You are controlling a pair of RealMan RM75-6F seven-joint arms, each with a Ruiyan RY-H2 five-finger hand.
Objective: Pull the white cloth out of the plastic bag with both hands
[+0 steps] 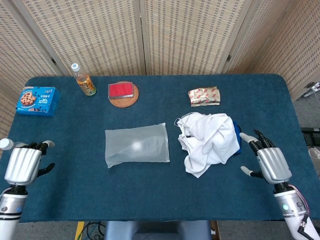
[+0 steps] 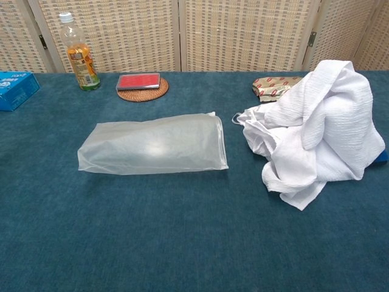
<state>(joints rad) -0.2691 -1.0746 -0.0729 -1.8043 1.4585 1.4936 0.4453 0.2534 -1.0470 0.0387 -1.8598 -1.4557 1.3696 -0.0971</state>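
Cloth point(image 1: 207, 140) lies fully out, heaped just right of the flat bag point(image 1: 136, 145). Your left hand point(image 1: 22, 165) and right hand point(image 1: 270, 161) sit at the table edges, fingers spread, holding nothing. Risk: reaching back in could snag and drag the cloth

The crumpled white cloth point(image 1: 207, 141) lies heaped just beside the flat, translucent plastic bag point(image 1: 136, 145), fully out.
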